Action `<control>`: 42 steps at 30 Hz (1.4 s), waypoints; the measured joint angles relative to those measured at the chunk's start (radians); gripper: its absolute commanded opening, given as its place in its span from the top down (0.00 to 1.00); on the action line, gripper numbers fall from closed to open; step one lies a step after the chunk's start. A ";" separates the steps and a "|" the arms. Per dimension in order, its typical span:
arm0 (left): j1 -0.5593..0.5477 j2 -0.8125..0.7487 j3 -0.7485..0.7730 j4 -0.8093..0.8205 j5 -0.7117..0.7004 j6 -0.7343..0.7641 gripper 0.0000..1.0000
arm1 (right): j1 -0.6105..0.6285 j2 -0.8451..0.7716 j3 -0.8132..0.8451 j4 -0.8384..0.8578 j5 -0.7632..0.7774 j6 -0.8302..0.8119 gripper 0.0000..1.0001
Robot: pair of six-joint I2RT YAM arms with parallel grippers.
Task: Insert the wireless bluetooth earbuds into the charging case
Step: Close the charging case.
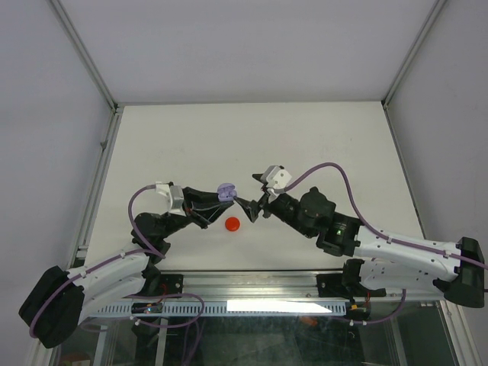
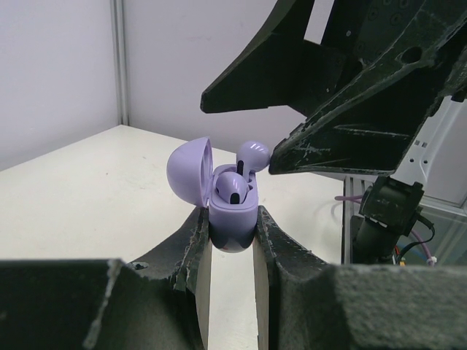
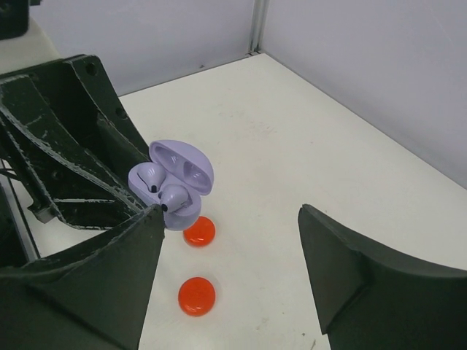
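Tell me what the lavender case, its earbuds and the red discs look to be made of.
Charging case: looks like moulded plastic, lavender, smooth satin finish; soft highlights on its curves. Earbuds: likely the same plastic, slightly glossier, with small dark marks. Red discs: smooth, faintly glossy domes, maybe plastic or rubber; cannot tell which.

- Left arm [image 1: 114, 267] reached from its base up toward the table's middle.
- Left gripper [image 2: 232, 224] clamped on the charging case [image 2: 233, 219], fingers [image 2: 195, 251] roughly level at either side.
- Right arm [image 1: 396, 248] stretched leftward to meet it.
- Right gripper [image 3: 230, 211] spread wide, one fingertip [image 3: 149, 222] just beside the case.
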State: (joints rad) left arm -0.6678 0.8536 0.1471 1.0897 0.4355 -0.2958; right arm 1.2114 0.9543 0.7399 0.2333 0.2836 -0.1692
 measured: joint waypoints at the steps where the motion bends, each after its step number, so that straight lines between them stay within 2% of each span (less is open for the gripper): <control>1: 0.000 0.000 0.000 0.002 0.000 0.000 0.91 | 0.000 0.000 0.000 -0.006 0.005 -0.003 0.23; 8: 0.000 -0.003 0.000 0.009 0.008 -0.003 0.91 | -0.001 0.000 -0.002 -0.020 0.057 -0.014 0.22; 18: 0.000 -0.003 0.000 0.001 0.011 -0.003 0.91 | -0.041 -0.002 0.000 -0.076 0.033 0.005 0.16; 23: 0.000 0.014 0.000 -0.014 0.011 -0.003 0.91 | -0.207 -0.003 0.041 -0.210 -0.169 0.100 0.16; 29: 0.000 0.053 0.000 -0.020 0.024 -0.007 0.90 | -0.357 0.024 0.101 -0.248 -0.451 0.240 0.16; 34: 0.000 0.095 0.010 -0.020 0.053 -0.014 0.90 | -0.415 0.087 0.130 -0.226 -0.650 0.381 0.15; 42: 0.000 0.163 0.060 0.025 0.093 -0.048 0.89 | -0.445 0.185 0.154 -0.185 -0.849 0.541 0.15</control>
State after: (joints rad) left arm -0.6682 1.0164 0.2073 1.1145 0.5289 -0.3439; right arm 0.7662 1.1397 0.8940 0.0483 -0.5652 0.3717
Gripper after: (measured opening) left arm 0.227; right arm 0.847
